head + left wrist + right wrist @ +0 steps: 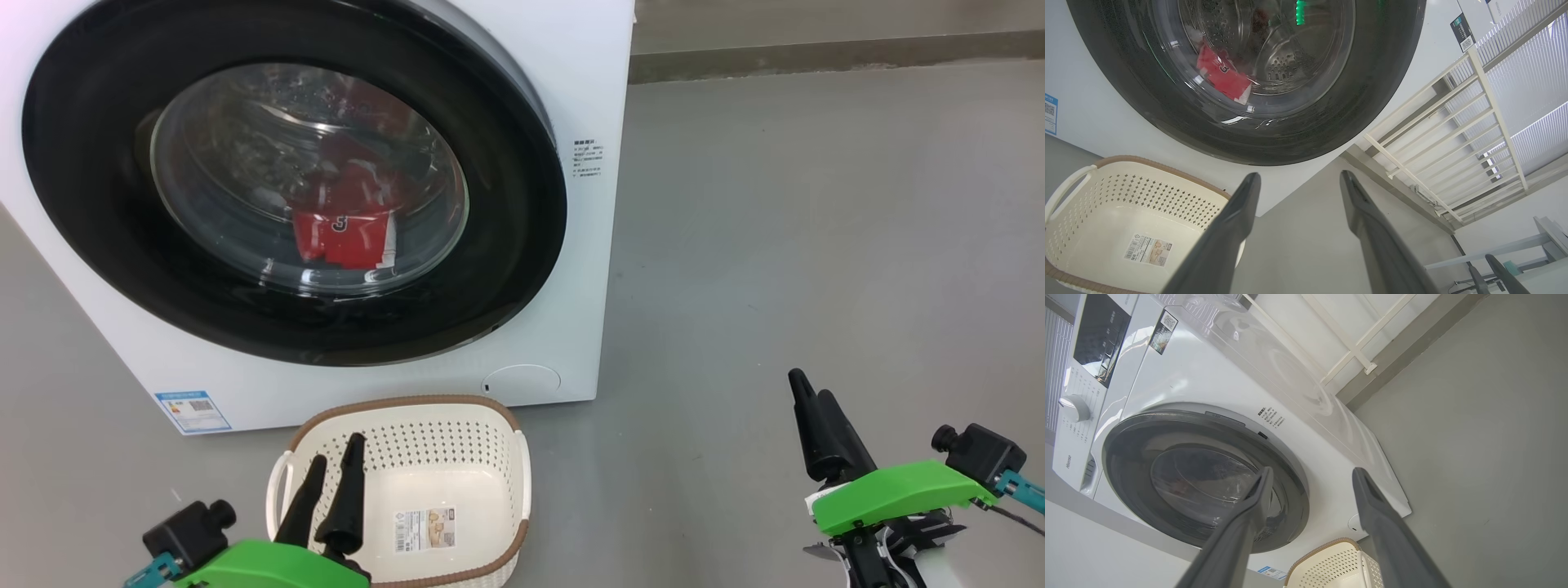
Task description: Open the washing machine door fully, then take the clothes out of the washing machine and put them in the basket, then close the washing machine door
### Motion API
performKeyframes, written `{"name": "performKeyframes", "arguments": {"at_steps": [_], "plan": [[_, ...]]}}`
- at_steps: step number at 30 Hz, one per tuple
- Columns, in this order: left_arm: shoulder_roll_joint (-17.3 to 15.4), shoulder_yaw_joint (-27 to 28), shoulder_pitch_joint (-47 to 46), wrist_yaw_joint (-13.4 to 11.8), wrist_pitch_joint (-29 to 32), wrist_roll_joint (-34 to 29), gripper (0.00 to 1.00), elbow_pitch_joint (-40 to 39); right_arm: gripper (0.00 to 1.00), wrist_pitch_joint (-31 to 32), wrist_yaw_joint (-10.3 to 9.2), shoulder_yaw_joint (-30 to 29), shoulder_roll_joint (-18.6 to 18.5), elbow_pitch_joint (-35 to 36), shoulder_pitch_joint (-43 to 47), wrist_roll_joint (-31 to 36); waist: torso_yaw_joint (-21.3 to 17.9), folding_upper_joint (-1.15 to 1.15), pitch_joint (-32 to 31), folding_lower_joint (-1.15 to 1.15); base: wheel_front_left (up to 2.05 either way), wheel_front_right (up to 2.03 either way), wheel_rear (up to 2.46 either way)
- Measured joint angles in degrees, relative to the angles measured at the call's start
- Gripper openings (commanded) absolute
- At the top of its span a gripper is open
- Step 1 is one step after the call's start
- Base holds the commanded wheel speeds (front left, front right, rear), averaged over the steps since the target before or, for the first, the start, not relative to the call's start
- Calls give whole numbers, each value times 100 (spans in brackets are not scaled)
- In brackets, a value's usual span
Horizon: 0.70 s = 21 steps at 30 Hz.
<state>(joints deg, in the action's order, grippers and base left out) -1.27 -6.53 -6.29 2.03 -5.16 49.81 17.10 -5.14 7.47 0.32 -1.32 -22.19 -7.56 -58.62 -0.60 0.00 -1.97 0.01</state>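
**Getting the door (106,237) open**

Seeing door shut at upper left, clothes (347,233) behind its glass, basket (408,400) lower centre. Holding left hand (337,449) and right hand (811,385) spread wide, empty. Likely best: hooking the door's right edge, pulling along the hinge arc.

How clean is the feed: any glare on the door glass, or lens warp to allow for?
Head view: sharp, light streaks on the washing machine door glass, but the clothes read through. Left wrist view: wide-angle bending, a green reflection on the glass. Right wrist view: glass greyed by glare, hiding what's inside; fingers loom large.
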Motion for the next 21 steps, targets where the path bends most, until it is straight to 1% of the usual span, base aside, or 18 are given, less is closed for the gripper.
{"name": "performKeyframes", "arguments": {"at_steps": [2,8,11,13,16,21], "plan": [[-1,-35,-13,-5,-15,-87,100,16,100,-42,0,-21,-3,2,0,247,-2,0,-5,0,0,0,0],[-10,-111,-101,-53,-111,-601,100,71,100,-138,0,-68,-18,78,-2,984,-14,0,-20,0,0,0,0],[-13,-149,-129,-57,-159,-747,100,74,100,-170,0,-65,-19,131,-12,1257,-16,0,-30,0,0,0,0],[-14,-201,-141,-69,-210,-956,100,96,100,-229,0,-36,-23,159,-75,1411,-18,0,-42,0,0,0,0],[-15,-233,-212,-111,-261,-1183,100,115,100,-281,0,7,-26,177,-116,1634,-20,0,-54,0,0,0,0],[-20,-240,-244,-290,-359,-1622,100,99,100,-357,0,55,-42,180,-119,1962,-20,0,-81,0,0,0,0]]}}
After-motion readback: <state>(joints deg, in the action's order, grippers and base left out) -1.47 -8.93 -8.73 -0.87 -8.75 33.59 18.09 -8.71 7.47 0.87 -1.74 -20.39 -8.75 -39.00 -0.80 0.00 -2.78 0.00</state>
